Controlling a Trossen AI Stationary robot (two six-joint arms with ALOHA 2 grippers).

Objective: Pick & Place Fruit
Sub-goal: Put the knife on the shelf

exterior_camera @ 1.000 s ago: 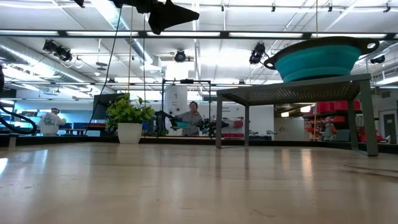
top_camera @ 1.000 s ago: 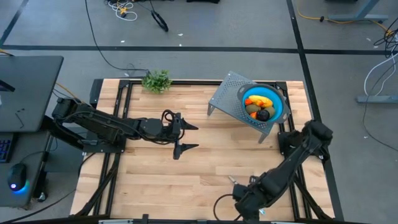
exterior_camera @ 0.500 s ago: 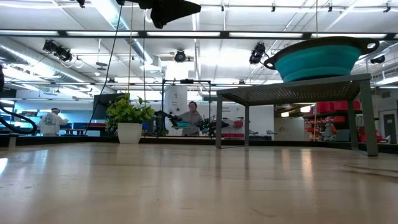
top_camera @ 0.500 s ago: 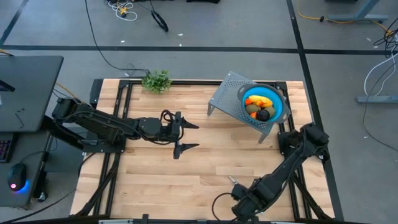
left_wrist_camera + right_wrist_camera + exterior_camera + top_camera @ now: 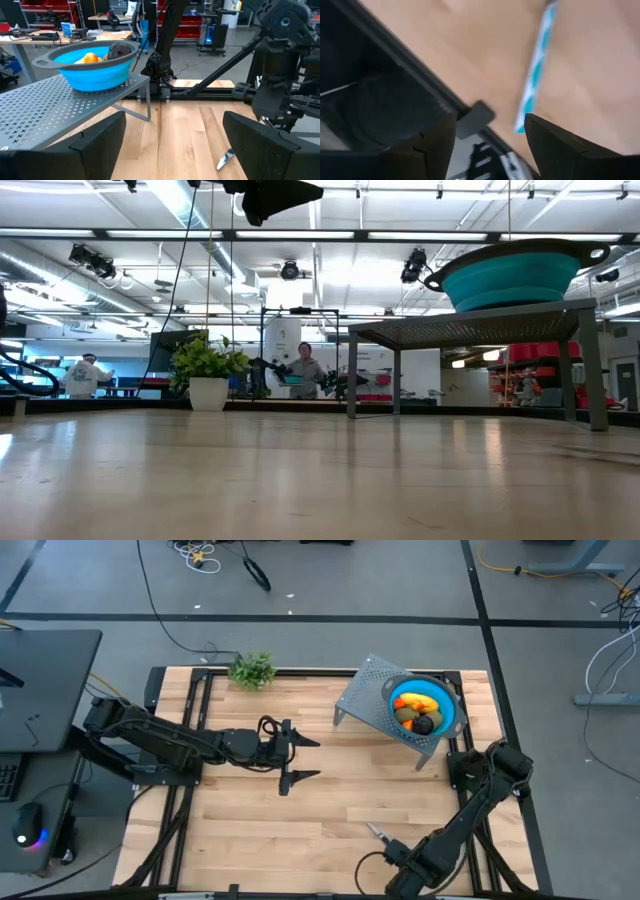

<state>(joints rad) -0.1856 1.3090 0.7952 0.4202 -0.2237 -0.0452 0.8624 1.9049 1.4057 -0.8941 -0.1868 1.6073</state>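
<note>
- Left gripper (image 5: 300,759) hovers over the middle of the wooden surface (image 5: 330,810), its two fingers spread wide with nothing between them.
- Right gripper (image 5: 490,135) sits low at the near edge of the surface, at the end of the right arm folded down from the right side; its fingers stand apart and hold nothing.
- Just beside the right gripper lies a slim knife (image 5: 378,832), flat on the wood; the right wrist view shows its blue handle (image 5: 536,70) close ahead of the fingers, not touched.
- Fruit (image 5: 417,712) lies together in a blue bowl (image 5: 447,704): orange pieces, an olive-green oval and a dark ball can be made out.
- That bowl stands on a grey perforated metal stand (image 5: 365,696) at the far right of the surface, well apart from both grippers.
- From the left wrist view the bowl's rim shows an orange piece (image 5: 90,57) and the dark fruit (image 5: 120,49) above it.
- A leafy green sprig (image 5: 252,670) sits at the far edge, left of the stand.
- Beyond the surface, a person (image 5: 305,367) is in the room.
</note>
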